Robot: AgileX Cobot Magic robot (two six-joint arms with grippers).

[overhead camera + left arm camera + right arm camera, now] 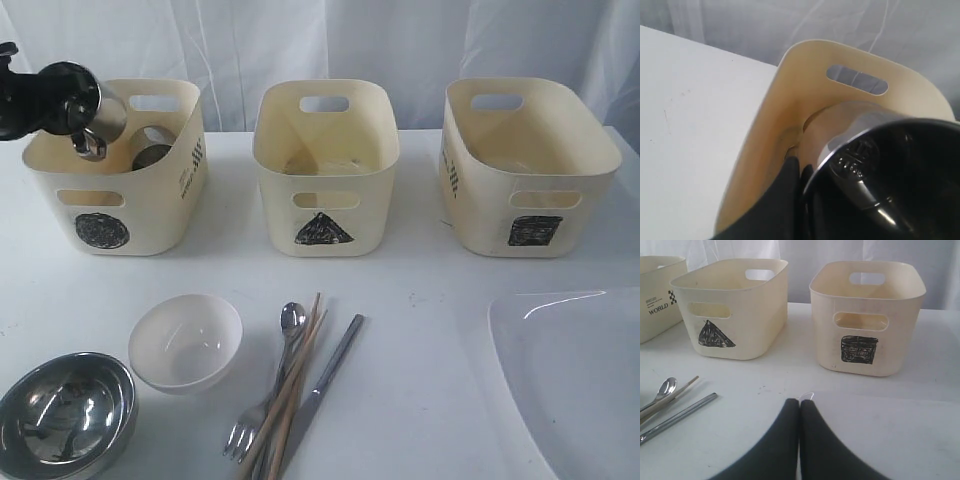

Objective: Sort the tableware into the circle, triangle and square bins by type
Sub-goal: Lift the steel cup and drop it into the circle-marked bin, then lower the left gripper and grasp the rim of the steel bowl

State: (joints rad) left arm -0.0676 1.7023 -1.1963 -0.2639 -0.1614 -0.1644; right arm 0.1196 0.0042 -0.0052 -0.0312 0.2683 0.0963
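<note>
My left gripper (40, 100) is shut on a steel mug (92, 112), holding it tilted over the near left corner of the circle bin (150, 215). A second steel mug (150, 155) lies inside that bin. In the left wrist view the held mug (880, 165) fills the frame beside the black fingers (785, 200), above the bin wall (805, 80). The triangle bin (325, 190) and square bin (520, 190) stand to the right. The white bowl (185, 340), steel bowl (65, 410), spoon (292, 318), fork (240, 436), chopsticks (298, 380) and knife (330, 375) lie in front. My right gripper (800, 403) is shut and empty, over the white plate's corner (808, 396).
The white plate (570, 380) fills the near right of the table. In the right wrist view the triangle bin (740, 315) and square bin (867, 315) stand ahead, with the spoon (667, 386), chopsticks (682, 387) and knife (680, 415) off to one side. A white curtain hangs behind.
</note>
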